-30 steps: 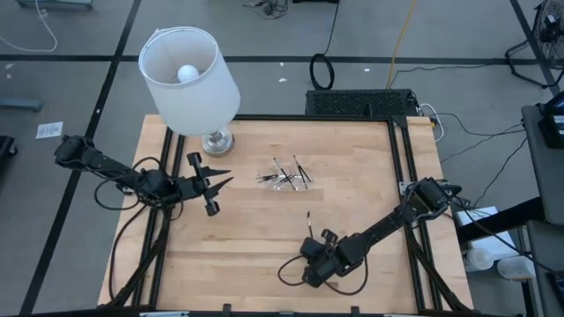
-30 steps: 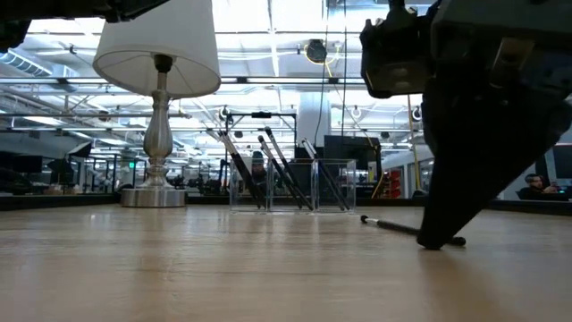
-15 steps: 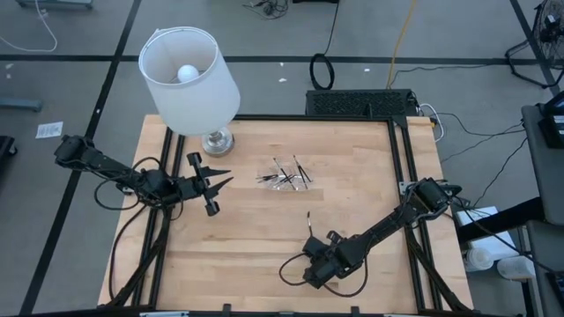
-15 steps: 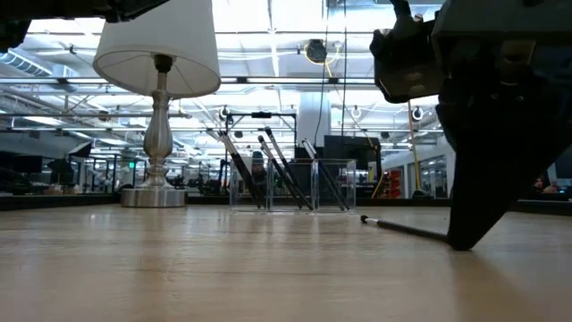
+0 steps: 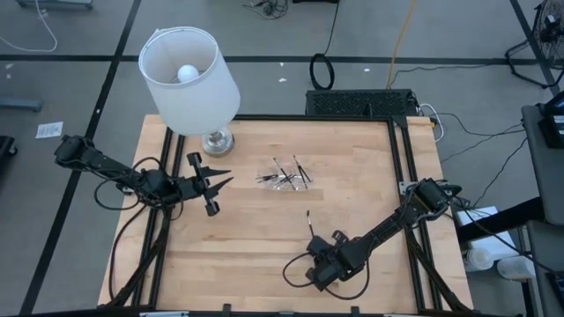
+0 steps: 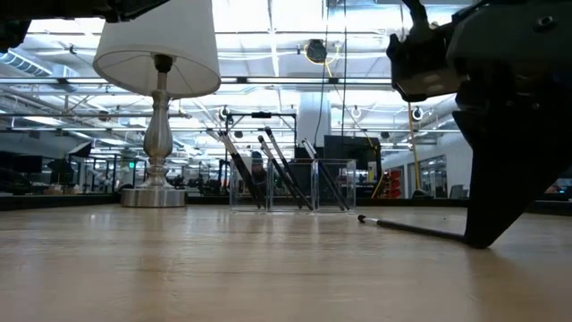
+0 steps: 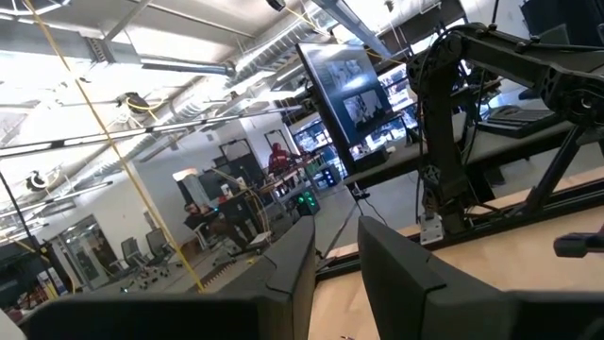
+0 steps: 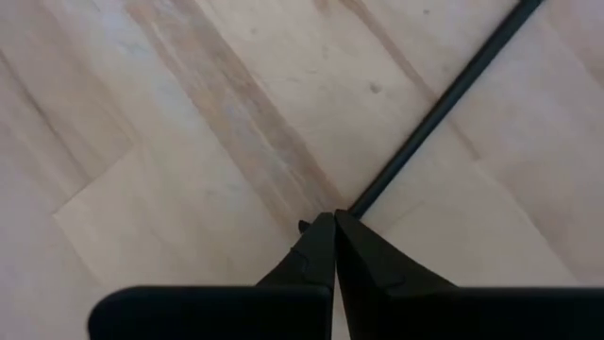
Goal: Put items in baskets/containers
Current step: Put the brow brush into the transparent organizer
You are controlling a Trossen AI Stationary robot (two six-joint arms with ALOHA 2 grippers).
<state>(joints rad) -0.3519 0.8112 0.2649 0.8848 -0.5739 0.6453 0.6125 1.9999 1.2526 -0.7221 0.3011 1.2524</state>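
Observation:
One thin dark stick lies alone on the wooden table, nearer than the clear tray; the low view shows it flat on the wood. Several more sticks stand leaning inside the tray. My right gripper stands over the lone stick's near end, pointing down, shut but not holding it. My left gripper hangs open above the table's left part, near the lamp base, away from the sticks; its two fingers show apart in the left wrist view. My right gripper touches the lone stick at its near end, only at the fingertips. The fingers come from above, pointing down onto the table. The stick runs away from them along the wood, its far tip resting on the table.
A lamp with a white shade stands on its metal base at the table's far left corner. A black frame edges the table. Bare wood lies between the tray and the near edge. Cables trail on the floor beyond.
My right gripper has moved a little toward the table's right and far edges, its tips staying down at the table, and now stands at the stick's near end. The stick lies about where it was. The left arm has kept still.

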